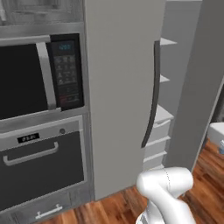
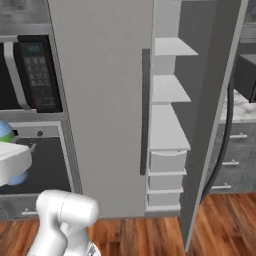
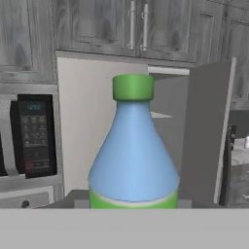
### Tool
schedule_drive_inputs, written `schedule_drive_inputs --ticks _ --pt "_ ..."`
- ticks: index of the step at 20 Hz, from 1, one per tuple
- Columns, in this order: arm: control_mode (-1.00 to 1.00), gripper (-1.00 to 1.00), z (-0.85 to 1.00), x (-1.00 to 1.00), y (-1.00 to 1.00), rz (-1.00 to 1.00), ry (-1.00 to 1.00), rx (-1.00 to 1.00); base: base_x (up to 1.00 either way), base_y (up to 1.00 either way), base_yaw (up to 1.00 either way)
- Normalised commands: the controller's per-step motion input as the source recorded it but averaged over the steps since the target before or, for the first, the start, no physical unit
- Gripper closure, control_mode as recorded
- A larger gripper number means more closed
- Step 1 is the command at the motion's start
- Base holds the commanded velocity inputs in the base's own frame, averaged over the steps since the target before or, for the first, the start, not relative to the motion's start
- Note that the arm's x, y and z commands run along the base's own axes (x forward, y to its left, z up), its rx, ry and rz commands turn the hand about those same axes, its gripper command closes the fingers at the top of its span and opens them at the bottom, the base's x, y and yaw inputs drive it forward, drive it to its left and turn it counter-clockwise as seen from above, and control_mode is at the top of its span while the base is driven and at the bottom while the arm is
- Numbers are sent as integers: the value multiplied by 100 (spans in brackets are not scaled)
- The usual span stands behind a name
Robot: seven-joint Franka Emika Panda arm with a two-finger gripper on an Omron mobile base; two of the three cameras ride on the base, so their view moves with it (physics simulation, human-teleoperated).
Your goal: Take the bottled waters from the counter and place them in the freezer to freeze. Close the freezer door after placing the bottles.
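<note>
A reddish-brown wooden plank floor [image 1: 113,203] was seen along the bottom of both base views. A built-in microwave [image 1: 26,78] with a black door, a silver vertical handle and a dark keypad panel [image 1: 66,72] was set into a grey steel surround at the left. Directly below it, an oven [image 1: 41,168] with a dark glass front, a silver horizontal handle and a small dark display was fitted, with a narrow drawer [image 1: 48,211] beneath. Dark grey wood-grain wall cabinets [image 3: 121,24] with slim silver handles were mounted across the top of the hand view. Even, shadowless light was cast throughout the room.
</note>
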Motion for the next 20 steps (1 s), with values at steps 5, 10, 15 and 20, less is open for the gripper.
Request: schedule_drive_inputs --ticks 5,10,15,20 --pt "100 100 0 0 0 0 0 0 20 -11 2" --pt "100 100 0 0 0 0 0 0 47 -44 13" --pt "100 100 0 0 0 0 0 0 75 -33 17" --pt "100 100 0 0 0 0 0 0 73 -16 13"
